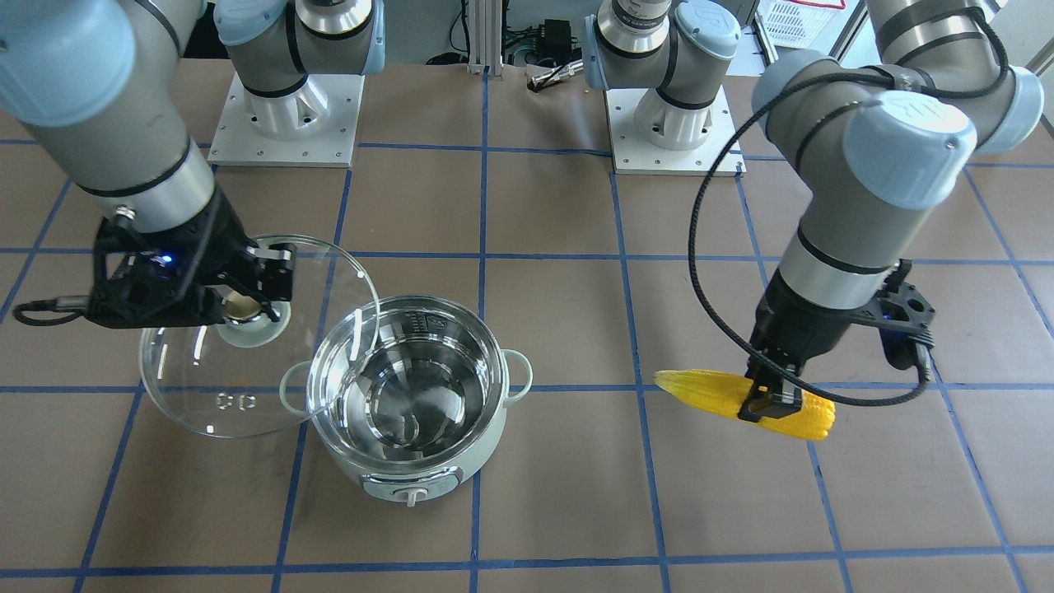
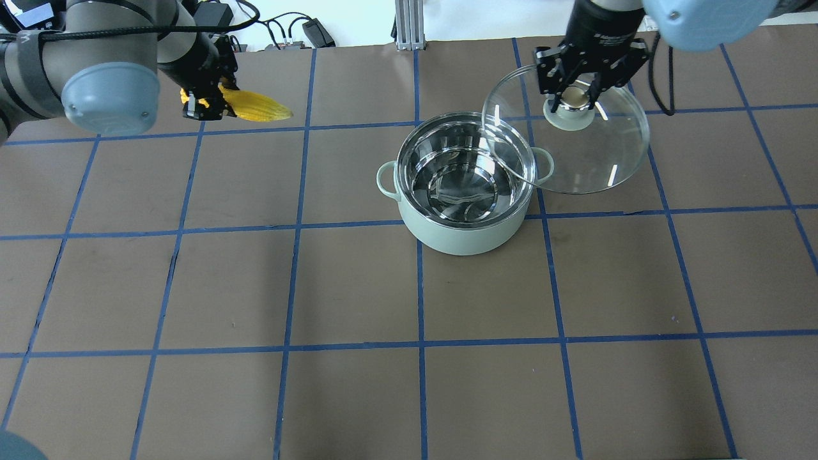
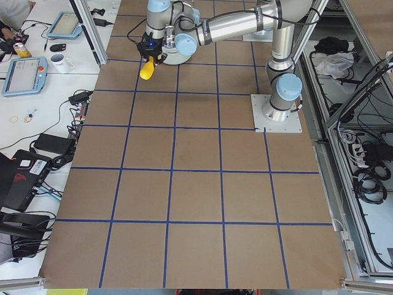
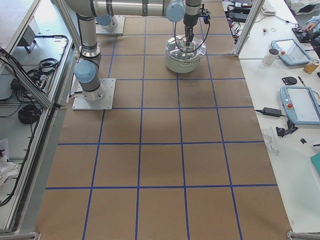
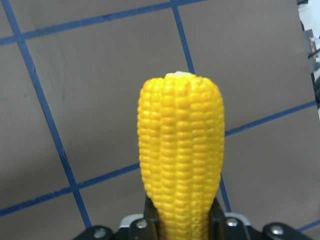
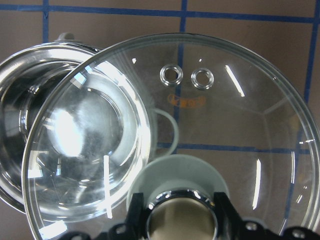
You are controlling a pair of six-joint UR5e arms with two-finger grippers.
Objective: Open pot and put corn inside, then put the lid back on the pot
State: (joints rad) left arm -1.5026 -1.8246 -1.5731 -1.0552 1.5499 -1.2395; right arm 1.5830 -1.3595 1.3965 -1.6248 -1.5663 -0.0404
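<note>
The pale mint-green pot stands open near the table's middle, its steel interior empty. My right gripper is shut on the knob of the clear glass lid and holds it in the air beside the pot, one edge overlapping the pot's rim. The lid also fills the right wrist view. My left gripper is shut on the yellow corn and holds it level above the table, well away from the pot. The corn's blunt end shows in the left wrist view.
The table is brown with a blue tape grid. Two arm base plates stand at the robot's side. Side benches with tablets, cups and cables lie beyond the table's far edge.
</note>
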